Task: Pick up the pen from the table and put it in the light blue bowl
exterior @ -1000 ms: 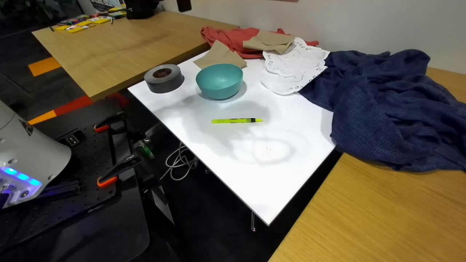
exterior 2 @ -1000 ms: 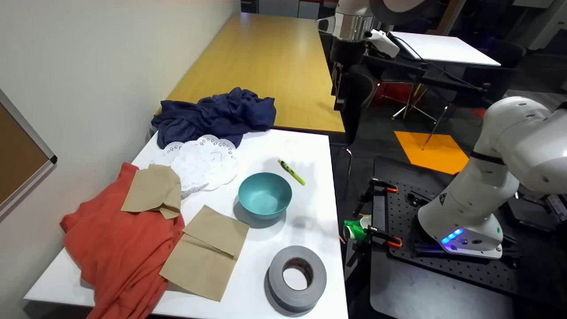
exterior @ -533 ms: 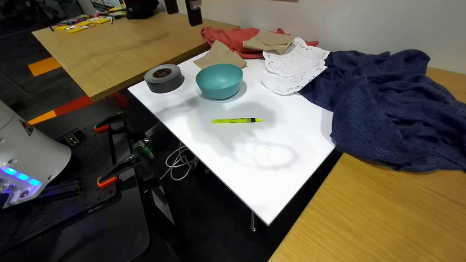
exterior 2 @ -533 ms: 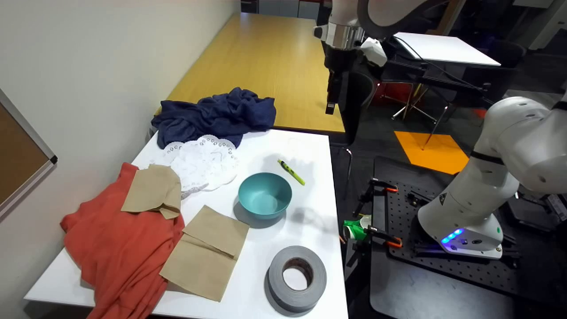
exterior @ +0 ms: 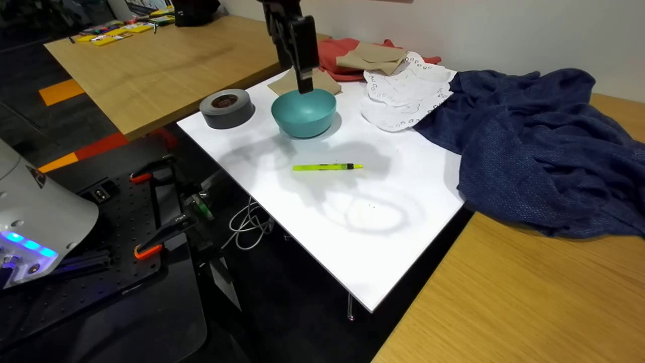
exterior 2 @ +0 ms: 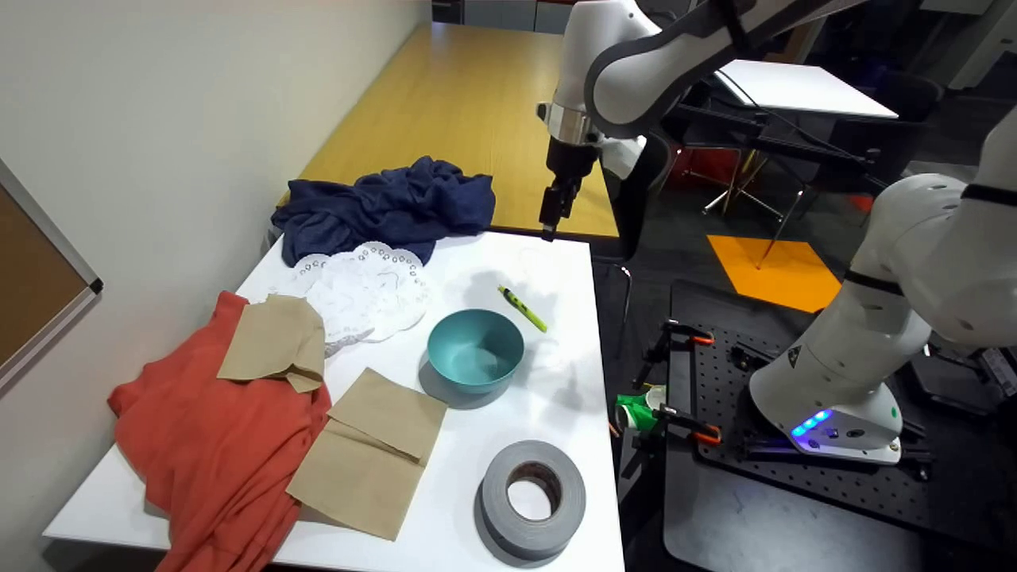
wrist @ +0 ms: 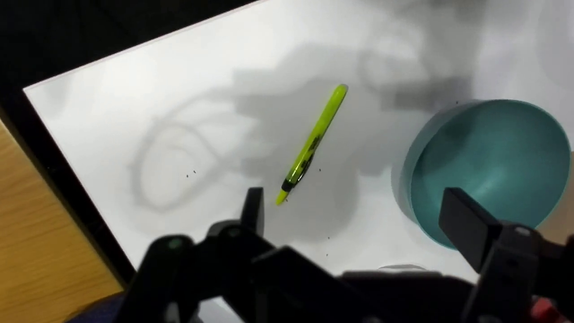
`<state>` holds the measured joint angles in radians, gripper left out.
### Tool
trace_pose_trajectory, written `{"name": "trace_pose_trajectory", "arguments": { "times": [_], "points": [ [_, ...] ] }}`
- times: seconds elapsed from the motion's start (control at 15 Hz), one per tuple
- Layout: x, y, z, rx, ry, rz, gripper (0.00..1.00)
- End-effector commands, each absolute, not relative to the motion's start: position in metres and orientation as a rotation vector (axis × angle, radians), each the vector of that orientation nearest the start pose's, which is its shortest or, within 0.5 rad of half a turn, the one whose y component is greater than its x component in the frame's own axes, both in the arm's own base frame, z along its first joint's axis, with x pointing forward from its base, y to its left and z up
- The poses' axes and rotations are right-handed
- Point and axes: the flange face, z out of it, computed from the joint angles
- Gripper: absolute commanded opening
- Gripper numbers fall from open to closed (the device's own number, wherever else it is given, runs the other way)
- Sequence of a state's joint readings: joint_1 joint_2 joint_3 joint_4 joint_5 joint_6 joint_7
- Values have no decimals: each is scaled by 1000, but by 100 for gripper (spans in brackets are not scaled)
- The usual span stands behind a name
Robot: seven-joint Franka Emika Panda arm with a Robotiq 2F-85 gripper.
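Note:
The yellow-green pen (exterior: 325,167) lies flat on the white table (exterior: 373,262). It also shows in an exterior view (exterior 2: 523,309) and in the wrist view (wrist: 314,141). The light blue bowl (exterior: 302,122) stands upright beside the pen; it looks empty in an exterior view (exterior 2: 475,349) and in the wrist view (wrist: 497,148). My gripper (wrist: 354,195) is open with nothing between its fingers. It hangs above the table, apart from the pen and the bowl. In an exterior view the gripper (exterior: 301,65) overlaps the bowl's far rim; it also shows in an exterior view (exterior 2: 551,218).
A grey tape roll (exterior 2: 504,508) stands on the table near the bowl. Brown paper napkins (exterior 2: 373,477), white doilies (exterior 2: 365,290), a red cloth (exterior 2: 214,469) and a navy cloth (exterior 2: 397,206) cover the wall side. Wooden tabletops (exterior: 529,282) adjoin the white table.
My gripper has moved down and in toward the table's near-pen area, coming further into view in both exterior views. The pen and the bowl have not moved.

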<state>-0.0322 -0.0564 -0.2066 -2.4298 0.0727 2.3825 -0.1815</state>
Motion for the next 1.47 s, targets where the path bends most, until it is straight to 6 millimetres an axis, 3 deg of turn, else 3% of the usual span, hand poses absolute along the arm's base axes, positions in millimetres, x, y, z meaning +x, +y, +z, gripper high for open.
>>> {"name": "trace_pose_trajectory", "arguments": {
  "times": [0.0, 0.6, 1.4],
  "points": [
    [481, -114, 293, -3057, 345, -78, 100],
    [501, -106, 211, -3055, 641, -45, 100],
    [518, -113, 147, -3042, 744, 3, 100]
  ]
}}
